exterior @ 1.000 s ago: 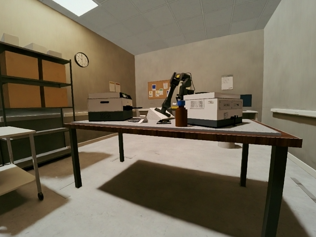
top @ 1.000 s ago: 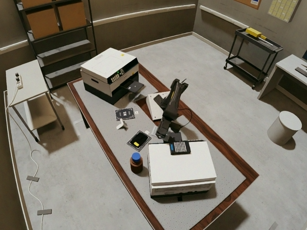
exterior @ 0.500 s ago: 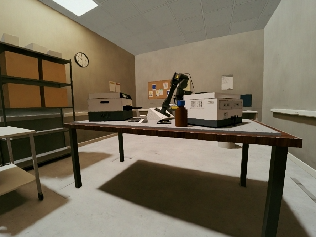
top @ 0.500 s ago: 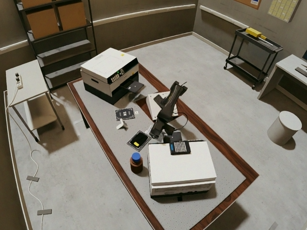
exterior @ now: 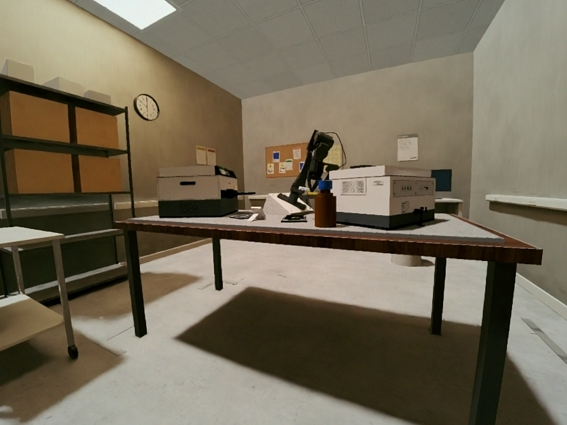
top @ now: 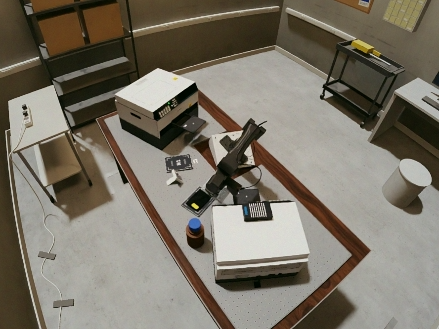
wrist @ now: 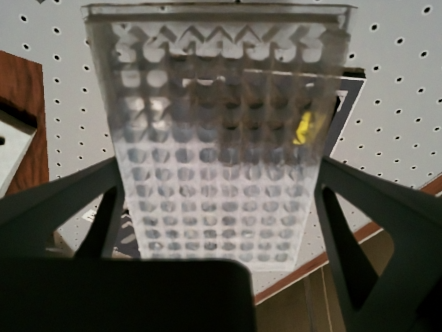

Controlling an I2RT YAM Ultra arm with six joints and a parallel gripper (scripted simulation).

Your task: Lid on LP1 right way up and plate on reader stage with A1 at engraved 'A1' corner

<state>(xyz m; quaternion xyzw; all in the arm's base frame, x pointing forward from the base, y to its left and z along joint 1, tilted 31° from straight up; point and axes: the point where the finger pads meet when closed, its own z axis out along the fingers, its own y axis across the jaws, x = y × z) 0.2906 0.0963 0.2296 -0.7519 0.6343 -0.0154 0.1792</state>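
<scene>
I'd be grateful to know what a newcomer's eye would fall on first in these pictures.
The clear plate fills the wrist view, gripped by its long sides in the gripper above a dark bench nest with a yellow mark. In the top view, a black item with white stripes sits on the white dispenser, with the blue-capped bottle on the bench beside it.

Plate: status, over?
Gripper shut on plate. Plate over yellow-marked nest, not seated. Plate off dispenser stage. Capped bottle apart.
</scene>
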